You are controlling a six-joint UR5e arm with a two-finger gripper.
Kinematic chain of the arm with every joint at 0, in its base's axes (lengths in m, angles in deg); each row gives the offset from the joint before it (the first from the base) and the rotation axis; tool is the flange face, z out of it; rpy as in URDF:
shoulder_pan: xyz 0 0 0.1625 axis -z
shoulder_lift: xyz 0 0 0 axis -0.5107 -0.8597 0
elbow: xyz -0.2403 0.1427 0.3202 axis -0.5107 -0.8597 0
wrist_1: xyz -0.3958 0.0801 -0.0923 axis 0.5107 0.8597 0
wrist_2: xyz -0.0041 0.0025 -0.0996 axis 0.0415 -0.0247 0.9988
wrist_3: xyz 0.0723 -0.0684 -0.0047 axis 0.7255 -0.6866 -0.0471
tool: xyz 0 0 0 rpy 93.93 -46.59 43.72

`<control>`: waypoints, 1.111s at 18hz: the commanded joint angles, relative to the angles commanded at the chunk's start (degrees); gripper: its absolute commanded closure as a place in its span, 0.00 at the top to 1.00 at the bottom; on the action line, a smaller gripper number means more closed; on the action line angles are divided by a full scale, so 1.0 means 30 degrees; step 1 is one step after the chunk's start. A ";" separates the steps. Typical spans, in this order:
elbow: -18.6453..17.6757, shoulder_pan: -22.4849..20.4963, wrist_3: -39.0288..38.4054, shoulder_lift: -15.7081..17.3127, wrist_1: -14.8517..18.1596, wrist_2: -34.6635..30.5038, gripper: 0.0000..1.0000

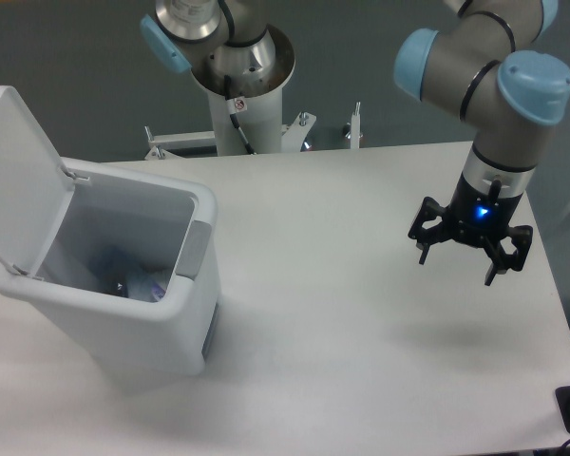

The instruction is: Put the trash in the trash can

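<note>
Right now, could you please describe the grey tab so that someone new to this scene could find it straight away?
Start at the big white bin on the left side of the table, its lid flipped up and back. Follow its open rim to the side nearest the table's middle. The tab is the only grey piece on the otherwise white rim.
</note>
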 joint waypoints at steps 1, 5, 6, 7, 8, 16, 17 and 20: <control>-0.0117 0.0087 0.0584 -0.0029 -0.0029 -0.0675 1.00; -0.0177 0.0176 0.3777 -0.0497 -0.0088 -0.1589 1.00; -0.0177 0.0176 0.4131 -0.0498 -0.0088 -0.1619 1.00; -0.0235 0.0147 0.4192 -0.0498 -0.0059 -0.1620 1.00; -0.0410 0.0147 0.4193 -0.0469 -0.0146 -0.1678 1.00; -0.0879 0.0323 0.4252 -0.0293 -0.0205 -0.2381 1.00; -0.0938 0.0323 0.4252 -0.0293 -0.0234 -0.2410 1.00; -0.1085 0.0352 0.4252 -0.0264 -0.0234 -0.2731 1.00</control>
